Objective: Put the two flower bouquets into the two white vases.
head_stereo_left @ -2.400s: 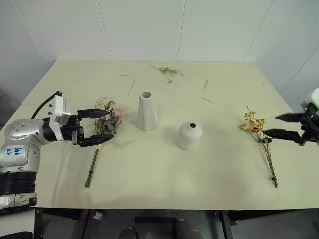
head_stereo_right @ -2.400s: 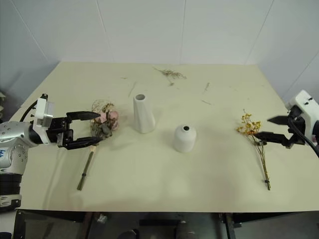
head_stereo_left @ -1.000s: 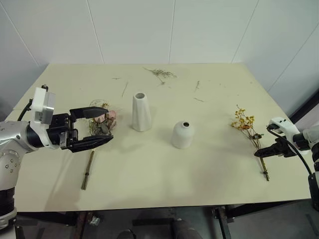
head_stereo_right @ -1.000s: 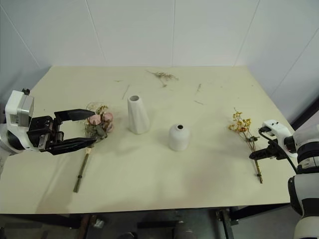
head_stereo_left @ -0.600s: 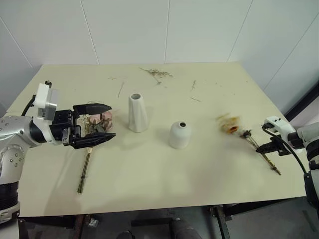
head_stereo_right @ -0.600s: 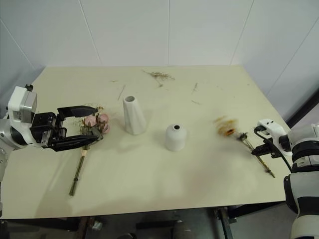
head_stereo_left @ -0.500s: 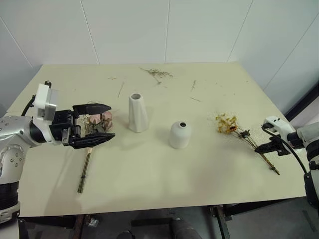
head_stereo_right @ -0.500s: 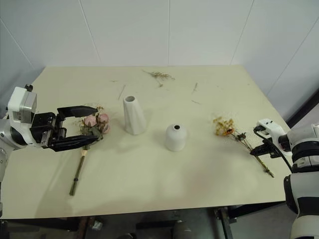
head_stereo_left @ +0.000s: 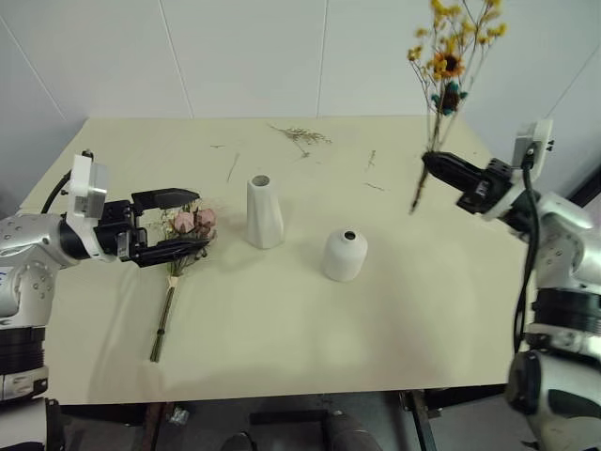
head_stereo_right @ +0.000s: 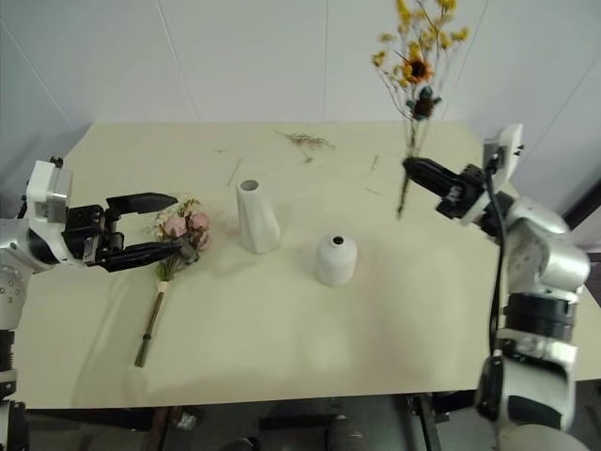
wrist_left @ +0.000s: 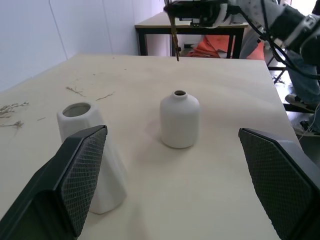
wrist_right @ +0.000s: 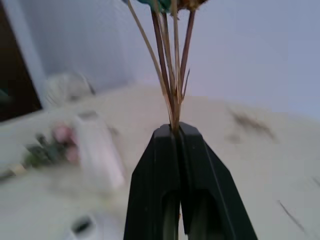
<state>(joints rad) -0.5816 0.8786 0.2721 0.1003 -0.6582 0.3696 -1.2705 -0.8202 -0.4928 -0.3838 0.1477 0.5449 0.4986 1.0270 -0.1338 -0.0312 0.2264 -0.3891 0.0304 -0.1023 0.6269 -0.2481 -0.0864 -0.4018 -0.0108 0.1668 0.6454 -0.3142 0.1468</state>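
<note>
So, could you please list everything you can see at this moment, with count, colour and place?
Table: one, pale cream, carries the rest.
Tall cone vase: one, white, upright left of centre.
Round dome vase: one, white, upright near the centre.
Pink rose bouquet: one, dusty pink and grey-green, lying left of the cone vase, stem toward the near edge.
Yellow blossom bouquet: one, yellow with a dark flower, held upright in the air at the right.
Loose dried twigs: several, brown, scattered toward the far edge.
Left tool: one, black, open, its fingers in the air above the rose bouquet.
Right tool: one, black, shut on the yellow bouquet's stems.
</note>
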